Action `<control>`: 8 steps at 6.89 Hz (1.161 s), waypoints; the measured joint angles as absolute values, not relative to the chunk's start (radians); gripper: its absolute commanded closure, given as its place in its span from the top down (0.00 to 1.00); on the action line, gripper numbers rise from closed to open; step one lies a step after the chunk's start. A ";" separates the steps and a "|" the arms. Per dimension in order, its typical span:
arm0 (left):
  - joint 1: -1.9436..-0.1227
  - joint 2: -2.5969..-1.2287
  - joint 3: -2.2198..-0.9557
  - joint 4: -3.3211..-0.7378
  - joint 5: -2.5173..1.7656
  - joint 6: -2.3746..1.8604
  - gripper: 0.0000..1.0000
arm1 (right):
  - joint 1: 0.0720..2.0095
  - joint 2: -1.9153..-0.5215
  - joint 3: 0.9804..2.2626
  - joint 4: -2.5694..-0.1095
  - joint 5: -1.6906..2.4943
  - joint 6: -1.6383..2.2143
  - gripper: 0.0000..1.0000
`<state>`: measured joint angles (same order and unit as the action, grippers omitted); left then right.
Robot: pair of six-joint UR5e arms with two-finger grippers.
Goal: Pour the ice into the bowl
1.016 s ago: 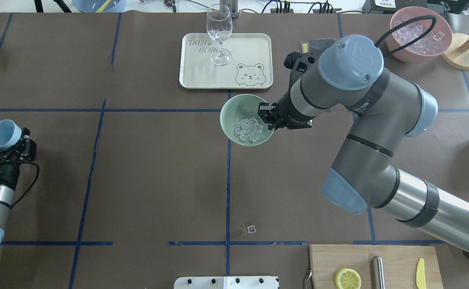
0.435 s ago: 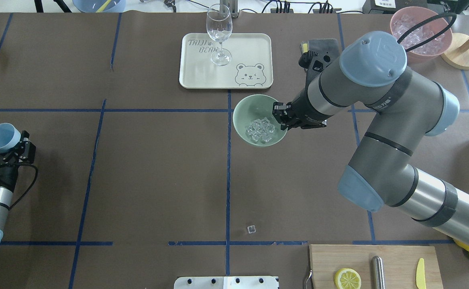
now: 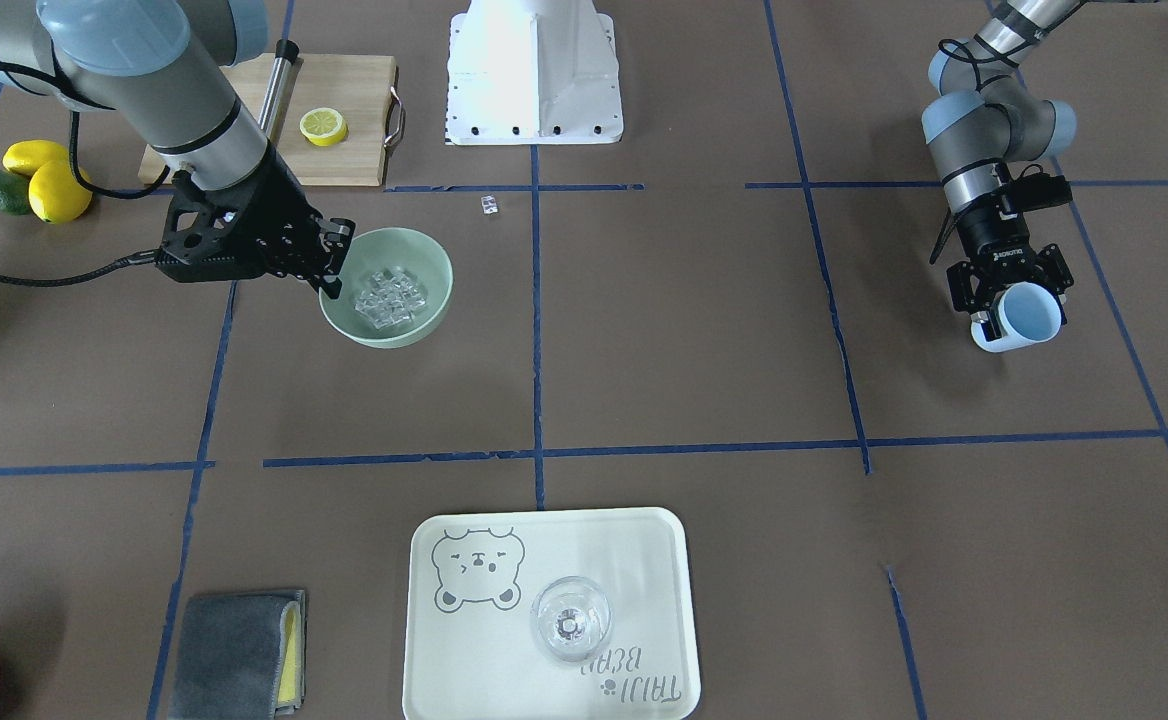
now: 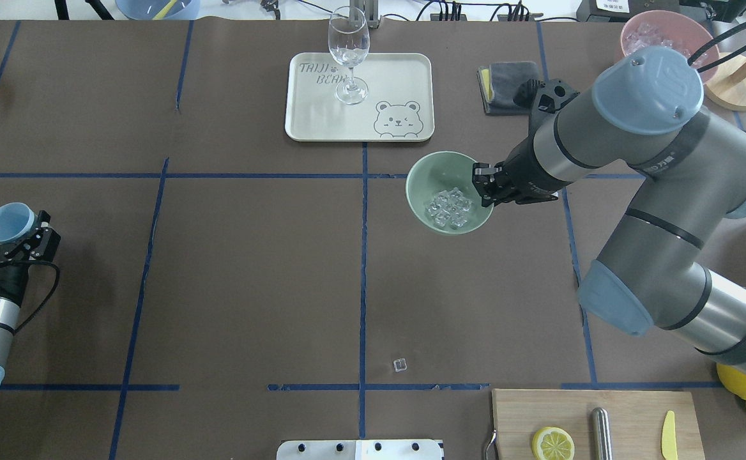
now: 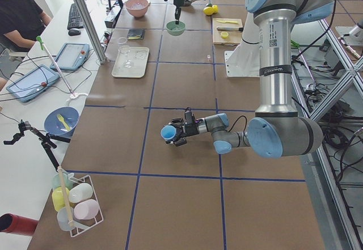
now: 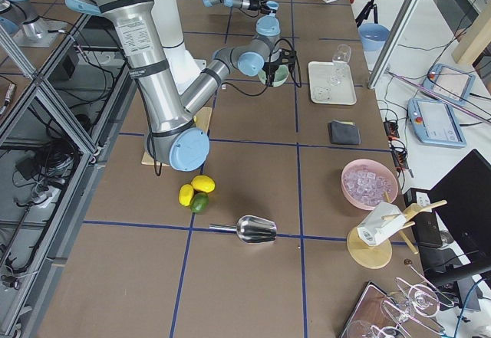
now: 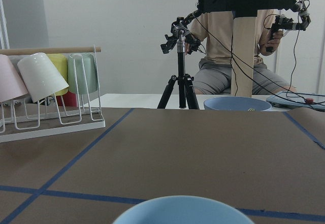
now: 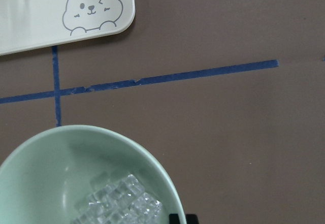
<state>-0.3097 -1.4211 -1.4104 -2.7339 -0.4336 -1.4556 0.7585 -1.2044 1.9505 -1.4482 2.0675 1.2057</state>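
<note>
The pale mint-green bowl [image 4: 433, 176] is right of the table's centre line, and the clear ice cubes [image 4: 448, 207] lie heaped inside it. My right gripper [image 4: 485, 188] is shut on the bowl's right rim. In the front-facing view the bowl [image 3: 414, 260], the ice [image 3: 389, 295] and the right gripper [image 3: 329, 265] are at the left. The right wrist view looks down on the bowl [image 8: 61, 163] and the ice [image 8: 122, 203]. My left gripper [image 4: 12, 239] is open around a blue cup [image 4: 9, 222] at the far left. One stray ice cube [image 4: 400, 365] lies on the table.
A cream tray [image 4: 398, 76] with a wine glass [image 4: 349, 54] stands behind the bowl. A grey cloth [image 4: 507, 86] and a pink container of ice [image 4: 657, 38] are at the back right. A cutting board [image 4: 596, 409] with a lemon slice is at the front right.
My right gripper has carried the bowl with the ice to the right, across the centre tape line. My left gripper with the blue cup has shifted slightly toward the robot.
</note>
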 measured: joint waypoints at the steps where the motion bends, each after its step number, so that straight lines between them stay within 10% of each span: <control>1: -0.310 -1.417 -1.418 -2.737 -0.442 -1.439 0.99 | 0.770 -1.231 1.958 -1.447 2.068 1.180 0.00; 8: -0.324 -1.294 -1.628 -2.746 -0.473 -1.288 0.99 | 0.807 -1.413 2.032 -1.434 2.064 1.095 0.00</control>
